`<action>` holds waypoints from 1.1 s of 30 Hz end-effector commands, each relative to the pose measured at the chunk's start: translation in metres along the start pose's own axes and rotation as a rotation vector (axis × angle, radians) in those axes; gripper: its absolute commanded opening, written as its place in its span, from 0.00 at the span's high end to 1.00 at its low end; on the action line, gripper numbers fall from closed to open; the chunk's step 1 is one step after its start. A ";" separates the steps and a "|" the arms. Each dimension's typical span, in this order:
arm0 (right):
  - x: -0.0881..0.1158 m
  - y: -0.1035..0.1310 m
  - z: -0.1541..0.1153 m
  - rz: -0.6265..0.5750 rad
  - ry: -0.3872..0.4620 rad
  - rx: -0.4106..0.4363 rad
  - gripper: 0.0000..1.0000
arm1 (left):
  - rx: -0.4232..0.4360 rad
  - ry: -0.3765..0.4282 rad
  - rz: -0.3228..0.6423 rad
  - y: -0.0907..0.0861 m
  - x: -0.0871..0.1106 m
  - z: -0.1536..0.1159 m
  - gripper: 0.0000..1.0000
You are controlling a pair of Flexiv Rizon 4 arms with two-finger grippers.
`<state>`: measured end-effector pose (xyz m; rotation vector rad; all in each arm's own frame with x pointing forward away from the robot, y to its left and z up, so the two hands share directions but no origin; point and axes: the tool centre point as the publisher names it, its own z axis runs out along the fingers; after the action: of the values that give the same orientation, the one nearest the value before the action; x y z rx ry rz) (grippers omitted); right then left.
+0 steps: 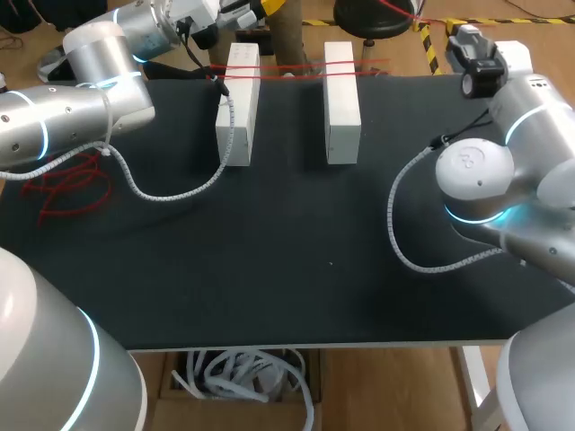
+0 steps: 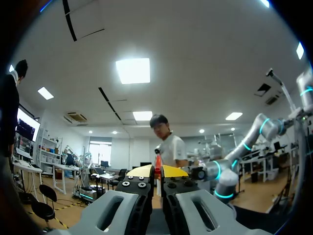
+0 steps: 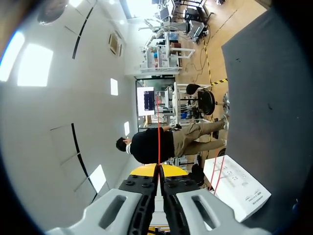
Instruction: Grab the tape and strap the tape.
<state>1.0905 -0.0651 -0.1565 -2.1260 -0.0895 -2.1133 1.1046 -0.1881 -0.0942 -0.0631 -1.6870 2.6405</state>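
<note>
Two white blocks, one on the left (image 1: 238, 103) and one on the right (image 1: 341, 99), stand side by side at the back of the black table (image 1: 287, 269). A thin red tape (image 1: 296, 70) runs across the far ends of both. My left gripper (image 2: 157, 170) is shut on a red tape end (image 2: 157, 161) that sticks up between its yellow tips; in the head view it sits beyond the left block (image 1: 256, 11). My right gripper (image 3: 158, 169) is shut on the red tape (image 3: 158, 137), which stretches straight ahead of it, with a white block (image 3: 237, 188) beside it.
A loose tangle of red tape (image 1: 67, 184) lies at the table's left edge. Each arm trails a white ribbed cable onto the table, the left one (image 1: 171, 193) near the left block and the right one (image 1: 400, 224) further right.
</note>
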 end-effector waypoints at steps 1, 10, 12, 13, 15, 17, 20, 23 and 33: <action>-0.001 0.001 0.001 -0.001 0.000 0.003 1.00 | 0.002 0.004 0.000 0.001 -0.001 0.000 1.00; 0.000 0.000 0.000 0.011 -0.002 0.000 1.00 | 0.002 0.004 0.000 0.001 -0.001 0.000 1.00; 0.001 -0.001 0.001 0.019 0.000 -0.002 1.00 | 0.002 0.004 0.000 0.001 -0.001 0.000 1.00; 0.002 -0.001 0.000 0.020 0.006 0.002 1.00 | 0.002 0.004 0.000 0.001 -0.001 0.000 1.00; 0.004 -0.002 0.001 0.025 0.008 0.002 1.00 | 0.002 0.004 0.000 0.001 -0.001 0.000 1.00; 0.004 -0.002 0.001 0.023 0.012 0.003 1.00 | 0.002 0.004 0.000 0.001 -0.001 0.000 1.00; 0.005 -0.002 0.001 0.023 0.012 0.003 1.00 | 0.002 0.004 0.000 0.001 -0.001 0.000 1.00; 0.004 -0.002 0.001 0.021 0.011 0.003 1.00 | 0.002 0.004 0.000 0.001 -0.001 0.000 1.00; 0.005 -0.004 0.001 0.016 0.011 0.009 1.00 | 0.002 0.004 0.000 0.001 -0.001 0.000 1.00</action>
<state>1.0900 -0.0613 -0.1519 -2.1027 -0.0780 -2.1122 1.1046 -0.1881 -0.0942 -0.0630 -1.6870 2.6405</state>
